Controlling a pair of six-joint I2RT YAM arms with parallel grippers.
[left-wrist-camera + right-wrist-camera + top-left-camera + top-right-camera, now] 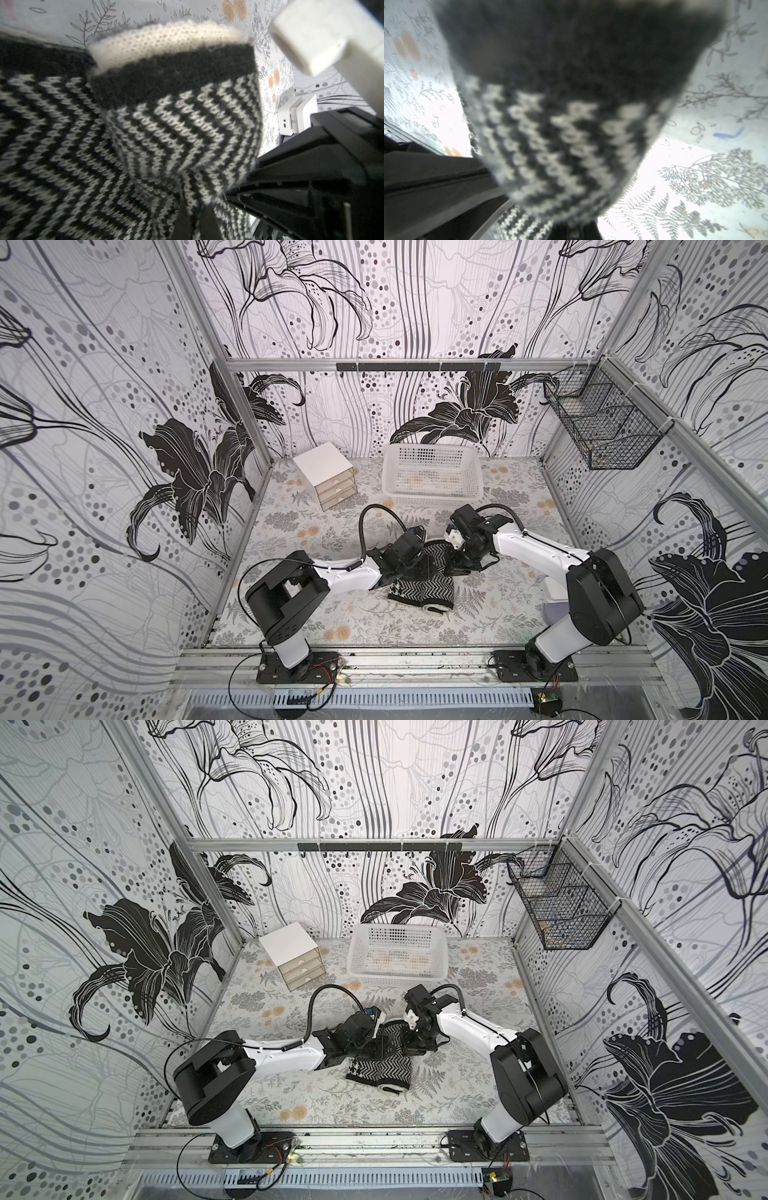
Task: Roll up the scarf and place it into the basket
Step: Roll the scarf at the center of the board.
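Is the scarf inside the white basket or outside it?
Outside. The scarf is bunched on the table, in front of the basket and apart from it. Nothing shows inside the basket but its own floor.

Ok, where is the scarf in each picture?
Top view: scarf in the middle of the flowery table.
Top view: same place.
Left wrist: fills most of the picture.
Right wrist: blurry, fills the middle.
Shared landmark: the flowery table shows around it in every view.
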